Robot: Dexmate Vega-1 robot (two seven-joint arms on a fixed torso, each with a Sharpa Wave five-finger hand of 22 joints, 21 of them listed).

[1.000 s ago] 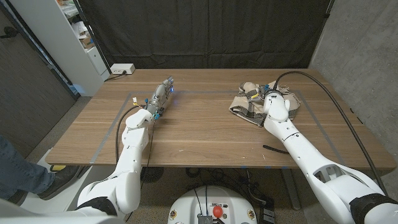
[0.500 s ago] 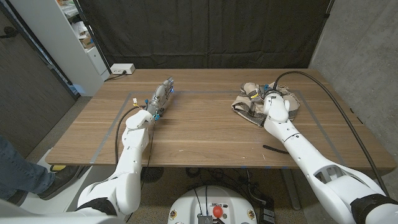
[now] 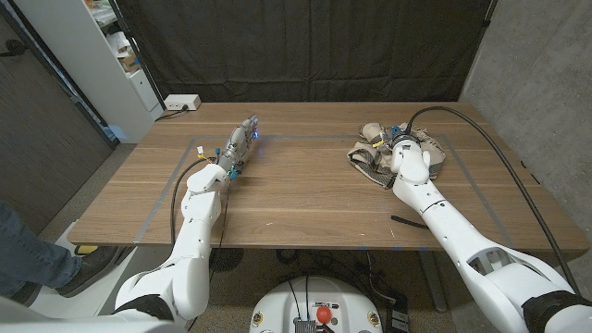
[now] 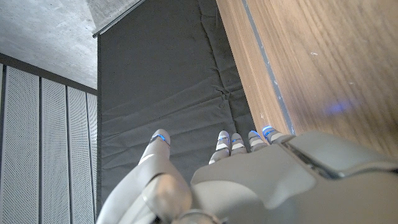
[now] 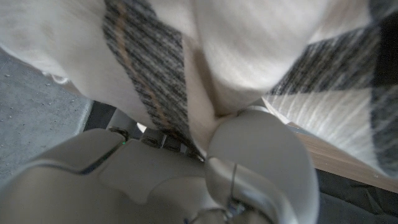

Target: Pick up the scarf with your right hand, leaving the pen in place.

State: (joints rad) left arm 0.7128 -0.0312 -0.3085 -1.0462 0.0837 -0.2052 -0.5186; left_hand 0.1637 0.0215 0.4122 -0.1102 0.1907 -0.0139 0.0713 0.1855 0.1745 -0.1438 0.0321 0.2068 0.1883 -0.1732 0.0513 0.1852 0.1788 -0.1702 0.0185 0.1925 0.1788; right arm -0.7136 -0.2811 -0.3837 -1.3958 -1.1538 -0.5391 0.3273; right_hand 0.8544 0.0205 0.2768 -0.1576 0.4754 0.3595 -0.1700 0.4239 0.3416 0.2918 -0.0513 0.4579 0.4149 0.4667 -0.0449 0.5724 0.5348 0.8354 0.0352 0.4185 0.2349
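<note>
The scarf [image 3: 366,158], cream with dark grey stripes, lies bunched on the far right part of the wooden table [image 3: 305,194]. My right hand [image 3: 405,150] sits on top of it and grips its folds. In the right wrist view the scarf's fabric [image 5: 236,56] is pulled in tight against my right hand [image 5: 186,174]. The black pen [image 3: 404,222] lies near the table's front edge, beside my right forearm and apart from the scarf. My left hand [image 3: 239,145] holds nothing on the far left part of the table, its fingers stretched out; the left wrist view shows my left hand [image 4: 249,180] over the table [image 4: 323,62].
A white power strip [image 3: 181,103] lies at the table's far left corner. A black cable [image 3: 481,129] arcs over the right side. Blue tape lines [image 3: 305,139] mark a rectangle on the table. A shelf [image 3: 116,51] stands far left, and a person's leg [image 3: 28,259] shows at the left edge.
The scarf has drawn together under my right hand, its left edge pulled in to the right. The pen and my left hand have stayed put.
</note>
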